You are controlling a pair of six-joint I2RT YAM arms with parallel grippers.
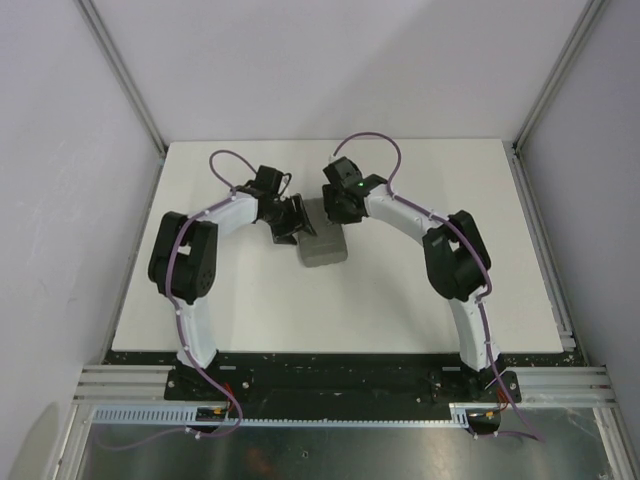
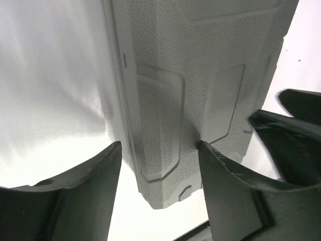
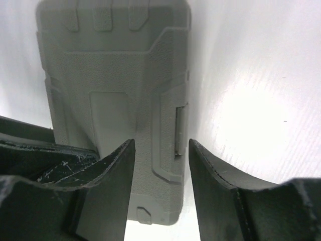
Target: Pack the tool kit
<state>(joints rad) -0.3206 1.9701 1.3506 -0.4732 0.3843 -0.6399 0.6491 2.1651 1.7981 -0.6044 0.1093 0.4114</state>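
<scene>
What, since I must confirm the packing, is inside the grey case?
That cannot be seen. The grey case lies closed on the table, and every view shows only its textured outer shell. Whatever it holds is covered by the lid.

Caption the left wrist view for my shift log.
Left gripper, jaws apart, straddles one edge of the closed grey tool case lying on the white table.

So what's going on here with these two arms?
Two robot arms are working on the closed grey tool kit case, which lies flat in the middle of the white table. The left tool and the right tool are both open. Each straddles an edge of the case, around what looks like a latch, without gripping it.
</scene>
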